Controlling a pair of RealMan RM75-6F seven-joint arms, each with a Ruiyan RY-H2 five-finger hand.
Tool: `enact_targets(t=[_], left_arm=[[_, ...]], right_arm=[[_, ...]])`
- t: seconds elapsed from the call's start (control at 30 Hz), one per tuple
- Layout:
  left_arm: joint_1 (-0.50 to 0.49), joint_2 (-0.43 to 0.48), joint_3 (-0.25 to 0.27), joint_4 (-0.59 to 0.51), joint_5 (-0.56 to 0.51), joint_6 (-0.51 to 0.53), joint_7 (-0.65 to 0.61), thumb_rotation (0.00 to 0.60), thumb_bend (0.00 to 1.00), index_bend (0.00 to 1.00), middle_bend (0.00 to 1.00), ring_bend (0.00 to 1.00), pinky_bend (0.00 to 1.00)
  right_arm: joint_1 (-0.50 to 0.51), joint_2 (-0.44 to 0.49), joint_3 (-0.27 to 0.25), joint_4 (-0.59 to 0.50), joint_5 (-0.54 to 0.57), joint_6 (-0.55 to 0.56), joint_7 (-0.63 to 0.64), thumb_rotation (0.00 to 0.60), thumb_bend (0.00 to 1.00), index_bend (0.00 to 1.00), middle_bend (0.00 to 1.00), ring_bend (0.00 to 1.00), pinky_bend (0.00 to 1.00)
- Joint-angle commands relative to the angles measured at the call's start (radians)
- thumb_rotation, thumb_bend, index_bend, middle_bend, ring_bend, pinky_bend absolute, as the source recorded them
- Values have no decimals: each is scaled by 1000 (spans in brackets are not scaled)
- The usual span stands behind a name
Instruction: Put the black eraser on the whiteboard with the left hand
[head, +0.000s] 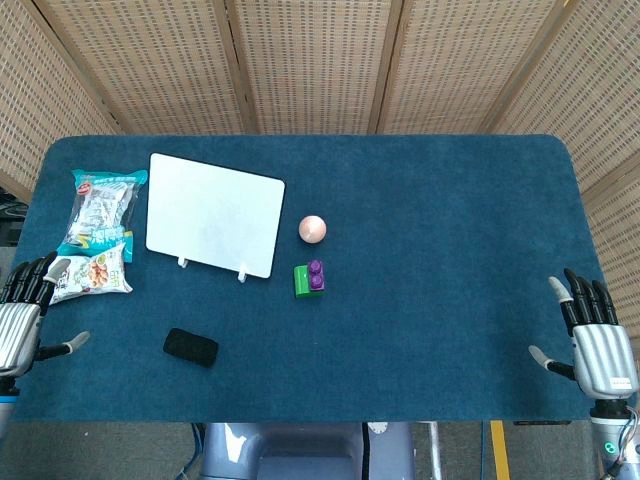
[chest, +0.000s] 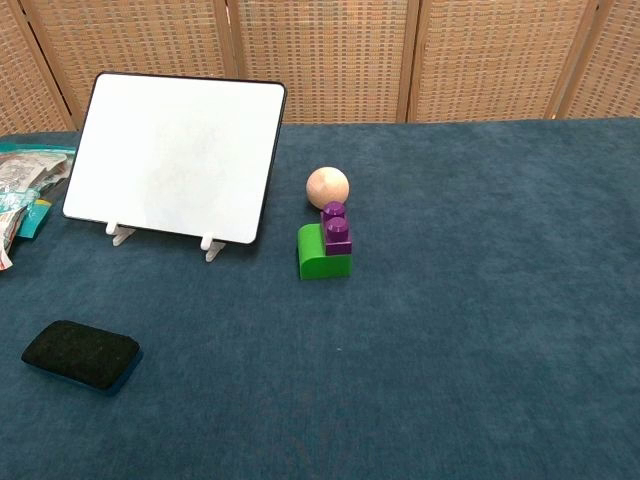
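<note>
One black eraser (head: 191, 347) lies on the blue surface (head: 430, 300). There is one whiteboard (head: 214, 213), propped on two small white feet (chest: 123, 234). One pale wooden ball (head: 313, 228) sits near it. The toy bricks number two: one green brick (head: 301, 281) and one purple brick (head: 316, 276) on it. Snack packets at the surface's left edge count two: one blue-and-silver packet (head: 101, 211) and one packet printed with nuts (head: 94, 274). Two robot hands show, the left hand (head: 24, 312) and the right hand (head: 593, 340).
</note>
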Motion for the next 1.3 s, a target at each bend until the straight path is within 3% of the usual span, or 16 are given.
enact_targets(t=[0.03,0.37,0.53,0.73,1.0,1.3], left_arm=[[1,1,0,0,0,1,-1,600,0,0,0,0,0],[-11,12,23,-2,33,-28,-20,600,0,0,0,0,0],[-86,-8,72,42,133,-149,-87,600,0,18,0,0,0],[-191,-135,101,127,190,-319,-39,600,10,160,0,0,0],[-267,-287,80,130,91,-504,109,600,183,292,0,0,0],[-271,-361,63,144,-13,-527,235,600,185,309,0,0,0]], right_arm=[[1,-1,-1,0,-1,-2,-3,600,0,0,0,0,0],[2,-2,-5,-3,-1,-9,-10,600,0,0,0,0,0],[4,2,-5,-9,4,-19,-12,600,0,0,0,0,0],[6,6,-6,-11,14,-31,-8,600,0,0,0,0,0],[10,15,0,-9,31,-48,14,600,0,0,0,0,0],[10,28,5,-4,43,-56,51,600,0,0,0,0,0]])
